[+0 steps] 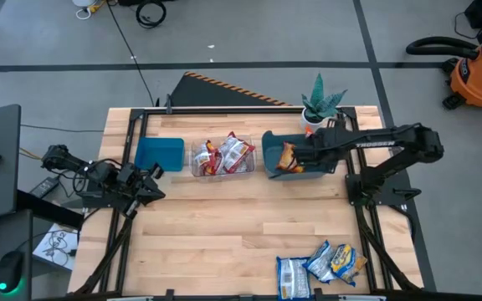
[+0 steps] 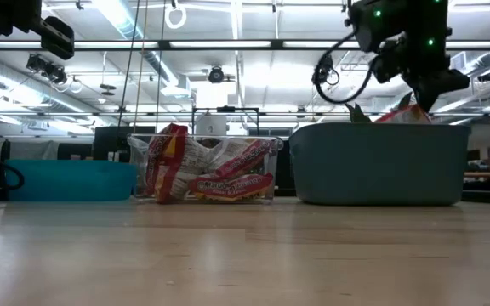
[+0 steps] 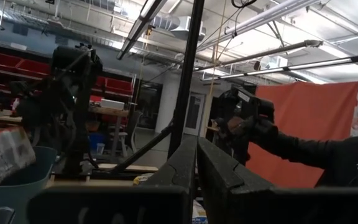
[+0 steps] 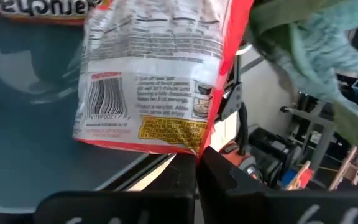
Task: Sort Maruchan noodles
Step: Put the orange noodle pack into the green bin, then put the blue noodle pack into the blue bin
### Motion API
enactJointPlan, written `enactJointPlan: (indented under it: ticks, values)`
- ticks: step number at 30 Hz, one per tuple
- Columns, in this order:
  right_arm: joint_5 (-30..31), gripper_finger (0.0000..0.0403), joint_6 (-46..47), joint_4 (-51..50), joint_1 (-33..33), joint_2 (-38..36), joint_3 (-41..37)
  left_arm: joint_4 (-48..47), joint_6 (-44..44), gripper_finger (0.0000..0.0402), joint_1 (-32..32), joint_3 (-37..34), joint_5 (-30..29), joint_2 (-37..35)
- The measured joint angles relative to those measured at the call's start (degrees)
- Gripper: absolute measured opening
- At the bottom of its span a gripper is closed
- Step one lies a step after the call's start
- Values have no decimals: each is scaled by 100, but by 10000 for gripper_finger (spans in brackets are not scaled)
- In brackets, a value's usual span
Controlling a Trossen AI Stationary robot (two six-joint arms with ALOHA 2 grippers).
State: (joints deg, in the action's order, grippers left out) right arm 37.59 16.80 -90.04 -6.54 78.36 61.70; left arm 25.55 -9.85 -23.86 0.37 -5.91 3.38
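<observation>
My right gripper (image 1: 302,155) reaches over the grey-blue bin (image 1: 270,142) from the table's right and is shut on an orange-red noodle packet (image 4: 160,74), barcode side toward the wrist camera. In the low view the packet (image 2: 402,114) pokes above the bin's rim. Another orange packet (image 4: 36,7) lies in the bin beyond it. Red-and-silver packets (image 1: 224,155) lie piled in the clear tub (image 1: 197,170). Blue-and-yellow packets (image 1: 320,266) lie flat near the table's near right edge. My left gripper (image 1: 147,180) waits shut at the table's left edge. My right gripper pinches the packet's sealed end near a corner (image 4: 194,144) between its two fingers. The fingers come slanting down from the table's right. The packet stretches away from the fingertips over the bin's inside; whether its far end rests on anything I cannot tell.
A flat bright-blue bin (image 1: 159,153) sits left of the clear tub. A potted plant (image 1: 320,104) stands at the far edge behind the grey-blue bin, and its leaves (image 4: 303,43) show close to my right gripper. Bare wood (image 1: 224,226) fills the table's middle and near left.
</observation>
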Motion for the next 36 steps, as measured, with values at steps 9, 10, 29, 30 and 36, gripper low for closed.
enactJointPlan:
  ticks: [9,10,29,30,36]
  values:
    - [-571,36,-36,462,520,638,38,5,2,23,0,1,-1,0]
    - [-571,39,-82,565,580,680,58,6,2,23,-1,0,-1,0]
    - [-1630,107,-384,2061,1384,263,1529,-14,4,23,0,1,-2,0]
    - [-1784,107,-256,2306,1459,167,1528,-12,2,23,-2,1,0,-2]
    - [-2346,107,502,3168,2246,-191,1172,264,-270,23,5,1,-420,-4]
